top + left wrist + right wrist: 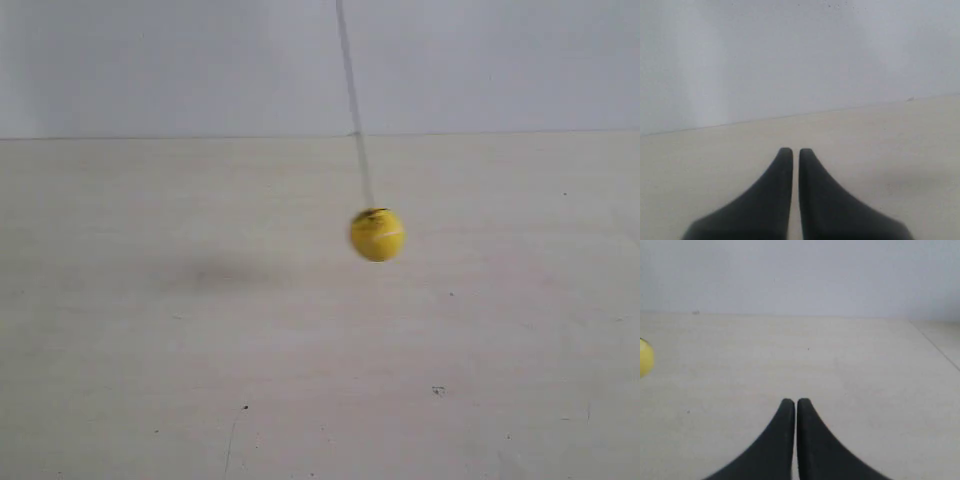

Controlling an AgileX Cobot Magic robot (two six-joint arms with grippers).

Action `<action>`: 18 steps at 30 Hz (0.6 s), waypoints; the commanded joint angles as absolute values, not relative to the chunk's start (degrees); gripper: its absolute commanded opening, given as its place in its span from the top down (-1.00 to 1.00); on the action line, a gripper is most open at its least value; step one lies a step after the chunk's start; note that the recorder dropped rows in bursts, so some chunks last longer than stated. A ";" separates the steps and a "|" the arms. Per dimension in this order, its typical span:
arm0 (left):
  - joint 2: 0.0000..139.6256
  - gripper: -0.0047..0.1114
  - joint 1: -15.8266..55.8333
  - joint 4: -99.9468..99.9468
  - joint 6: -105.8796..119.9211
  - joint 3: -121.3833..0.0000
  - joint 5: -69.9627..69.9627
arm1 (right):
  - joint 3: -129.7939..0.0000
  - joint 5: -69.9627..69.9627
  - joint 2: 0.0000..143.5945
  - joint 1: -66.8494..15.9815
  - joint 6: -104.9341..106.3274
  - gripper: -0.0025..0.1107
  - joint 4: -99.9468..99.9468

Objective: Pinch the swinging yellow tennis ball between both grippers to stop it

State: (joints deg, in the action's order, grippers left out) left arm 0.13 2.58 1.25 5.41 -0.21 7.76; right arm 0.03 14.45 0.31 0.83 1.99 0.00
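You see the left hand (795, 152) and right hand (796, 402) clenched, empty, pointing level across the bench (120, 380). The yellow tennis ball (377, 235) hangs apart, shadow (215, 272) at its 9 o'clock.

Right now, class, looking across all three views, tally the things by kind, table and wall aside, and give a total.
Balls: 1, the yellow tennis ball, also at the right wrist view's edge.
Strings: 1, the string it hangs from.
Tools: 2, the left tool and the right tool, both black.
Total: 4.
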 commanded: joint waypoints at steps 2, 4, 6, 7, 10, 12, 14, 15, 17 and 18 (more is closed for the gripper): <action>0.00 0.84 2.58 1.35 5.64 0.00 6.62 | 0.00 8.76 0.00 1.13 -2.90 0.96 0.42; 0.00 0.84 2.58 1.35 5.64 0.00 5.47 | 0.00 7.65 0.00 1.13 -7.75 0.96 0.42; 0.00 0.84 2.58 0.96 5.51 0.00 4.33 | 0.00 5.98 0.00 1.13 -9.27 0.96 0.42; 0.00 0.84 2.58 0.94 5.10 0.00 3.82 | 0.00 5.50 0.00 1.13 -9.69 0.96 0.42; 0.00 0.84 2.58 0.94 1.23 0.00 0.94 | 0.00 4.16 0.00 1.13 -11.09 0.96 0.42; 0.00 0.84 2.58 0.94 -4.08 0.00 -2.46 | 0.00 0.76 0.00 1.13 -12.71 0.96 0.42; 0.00 0.84 2.58 0.94 -9.89 0.00 -4.70 | 0.00 -1.65 0.00 1.13 -16.24 0.96 0.42; 0.00 0.84 2.58 0.94 -11.95 0.00 -5.20 | 0.00 -2.80 0.00 1.13 -18.02 0.96 0.42; 0.00 0.84 2.58 0.94 -14.22 0.00 -6.96 | 0.00 -5.60 0.00 1.13 -20.29 0.96 0.42; 0.00 0.84 2.58 0.94 -14.29 0.00 -8.17 | 0.00 -7.02 0.00 1.13 -20.74 0.96 0.42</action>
State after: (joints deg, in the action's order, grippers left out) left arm 0.13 2.58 1.25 -10.83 -0.21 -4.70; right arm 0.03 -2.56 0.31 0.83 -17.96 0.00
